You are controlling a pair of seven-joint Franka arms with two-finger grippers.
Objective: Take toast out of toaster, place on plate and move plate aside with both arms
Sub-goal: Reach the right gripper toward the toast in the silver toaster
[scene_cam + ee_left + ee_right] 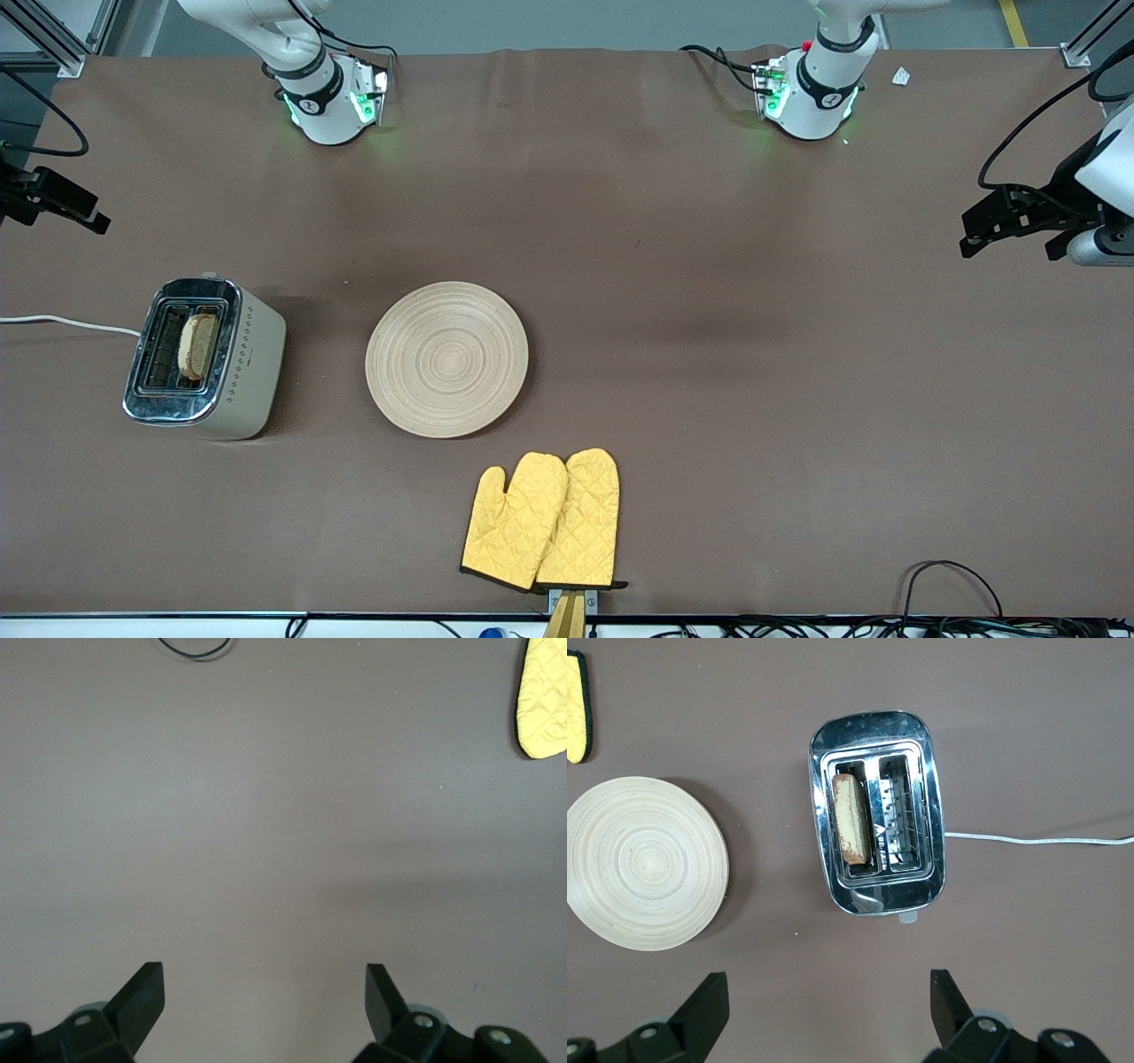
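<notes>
The toast (197, 346) stands upright in one slot of a shiny toaster (248, 354) at the right arm's end of the table; in the right wrist view the toast (852, 819) sits in the toaster (873, 726). The round wooden plate (446, 358) lies bare beside the toaster, toward the table's middle, and shows in the right wrist view (645, 864). My right gripper (829, 992) (75, 211) is open and empty, high over the table beside the toaster. My left gripper (266, 988) is open and empty, high over bare table at the left arm's end (1010, 244).
Two yellow oven mitts (542, 518) lie nearer to the front camera than the plate, at the table's edge; one shows in the left wrist view (545, 700). The toaster's white cord (62, 322) runs off the table's end. A black cable loop (952, 585) lies at the front edge.
</notes>
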